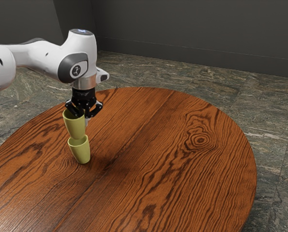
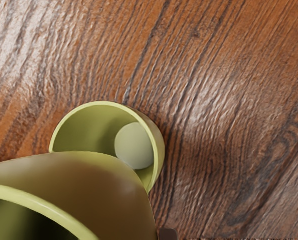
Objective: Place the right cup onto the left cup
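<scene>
My gripper (image 1: 85, 112) is shut on the wall of the upper yellow-green cup (image 1: 75, 126), near its rim, holding it upright above the table. In the exterior view this cup's base overlaps the rim of the lower yellow-green cup (image 1: 80, 152), which stands on the table. In the wrist view the held cup (image 2: 96, 182) looms large and covers part of the standing cup (image 2: 160, 150), whose mouth and pale inner floor are partly visible. Whether the two cups touch, I cannot tell.
The round wooden table (image 1: 170, 159) has a dark, curving grain and extends toward the exterior view's right. Its far edge curves behind the gripper. Stone-patterned floor (image 1: 269, 125) and a dark wall (image 1: 197, 34) lie beyond.
</scene>
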